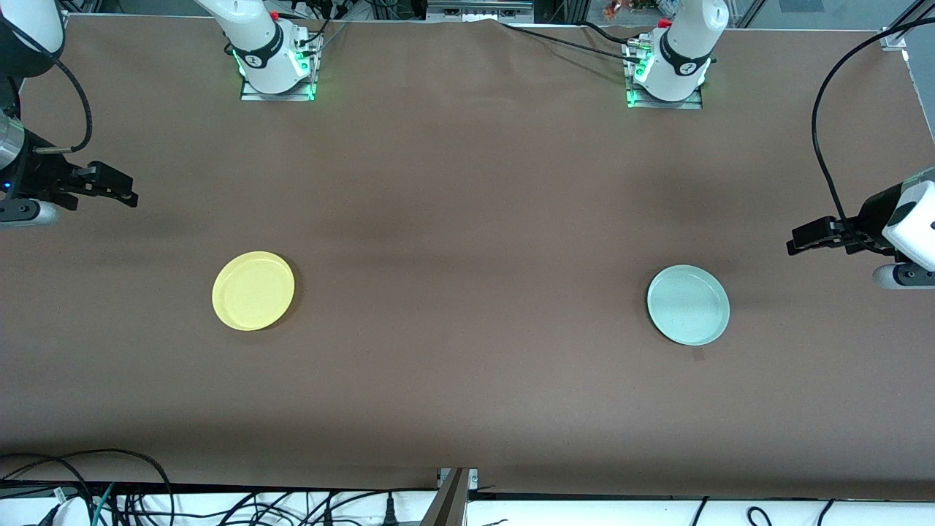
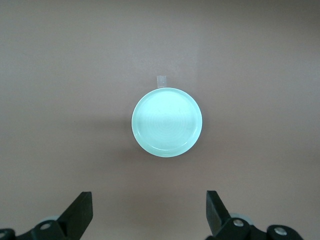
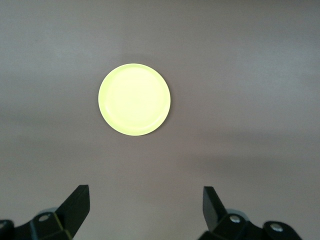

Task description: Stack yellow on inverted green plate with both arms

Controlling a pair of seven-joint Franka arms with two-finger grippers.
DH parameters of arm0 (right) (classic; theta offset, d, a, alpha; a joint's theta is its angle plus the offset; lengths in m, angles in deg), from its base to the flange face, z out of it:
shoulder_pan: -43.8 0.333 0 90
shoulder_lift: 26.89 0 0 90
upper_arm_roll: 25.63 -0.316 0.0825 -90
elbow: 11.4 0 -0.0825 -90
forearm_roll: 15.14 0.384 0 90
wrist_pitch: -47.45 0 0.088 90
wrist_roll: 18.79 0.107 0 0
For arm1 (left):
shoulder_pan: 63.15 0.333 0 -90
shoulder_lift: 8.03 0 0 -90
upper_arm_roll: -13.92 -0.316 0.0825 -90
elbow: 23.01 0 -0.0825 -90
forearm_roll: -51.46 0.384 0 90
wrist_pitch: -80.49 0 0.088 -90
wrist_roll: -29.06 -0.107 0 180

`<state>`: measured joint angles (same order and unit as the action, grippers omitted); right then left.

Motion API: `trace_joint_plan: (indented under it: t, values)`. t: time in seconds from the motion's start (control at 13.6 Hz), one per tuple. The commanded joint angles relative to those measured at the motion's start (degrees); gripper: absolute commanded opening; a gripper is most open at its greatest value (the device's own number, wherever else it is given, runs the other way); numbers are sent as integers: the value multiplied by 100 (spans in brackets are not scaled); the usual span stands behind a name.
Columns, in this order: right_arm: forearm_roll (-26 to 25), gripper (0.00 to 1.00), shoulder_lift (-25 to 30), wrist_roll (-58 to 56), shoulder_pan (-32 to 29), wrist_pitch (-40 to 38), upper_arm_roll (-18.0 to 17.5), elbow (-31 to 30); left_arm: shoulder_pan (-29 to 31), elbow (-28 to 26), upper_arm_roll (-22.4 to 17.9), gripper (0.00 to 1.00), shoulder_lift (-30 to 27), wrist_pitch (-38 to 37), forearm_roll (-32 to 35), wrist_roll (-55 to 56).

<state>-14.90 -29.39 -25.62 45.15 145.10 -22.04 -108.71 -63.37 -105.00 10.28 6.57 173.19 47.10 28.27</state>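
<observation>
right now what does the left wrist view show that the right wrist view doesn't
Only the left wrist view shows the green plate with a small pale tab on the cloth at its rim, seen past the left gripper, its jaws wide open. Only the right wrist view shows the yellow plate, past the right gripper, also open. Both share the brown table cloth, one plate lying alone, and nothing held.
</observation>
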Motion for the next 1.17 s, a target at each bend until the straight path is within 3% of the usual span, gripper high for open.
trace_joint_plan:
  t: [0.0,0.44,0.73,0.88,0.95,1.1]
  values:
    - [28,100,12,50,-12,-115,-77,117,-5,78,-13,100,8,-50,-4,-9]
    - [-60,100,30,-12,93,-369,-156,125,-48,227,-13,100,95,-50,-13,8]
    - [-51,100,82,50,94,-431,-647,169,74,227,-57,100,314,-33,-65,-53]
    - [-330,100,-40,120,215,-143,-727,135,267,227,-40,100,534,-7,-101,-62]
    - [-358,100,-336,207,164,538,-675,221,285,219,-39,100,691,-7,-101,-158]
    - [-437,100,-523,235,129,685,-596,380,268,227,-22,100,929,28,-109,-500]
